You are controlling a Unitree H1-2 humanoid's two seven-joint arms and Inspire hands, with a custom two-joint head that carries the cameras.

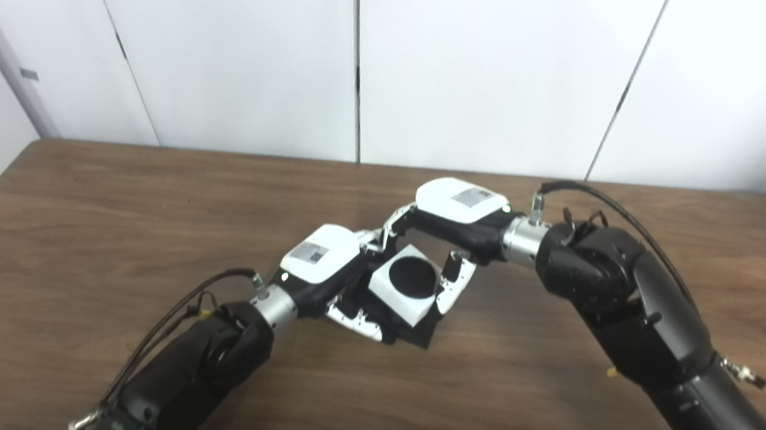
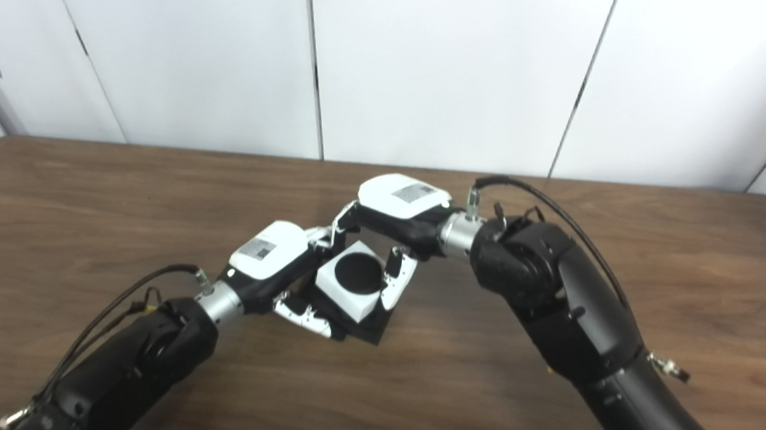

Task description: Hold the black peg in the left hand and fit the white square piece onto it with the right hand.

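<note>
I see my left robot hand (image 1: 325,265) gripping the black plastic peg (image 1: 412,276); my right robot hand (image 1: 454,213) holds the white square plastic piece (image 1: 394,297) around it.

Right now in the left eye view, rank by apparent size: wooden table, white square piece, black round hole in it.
1. Brown wooden table, largest by far.
2. White square piece, between both hands.
3. Black round hole in its face, smallest.
</note>
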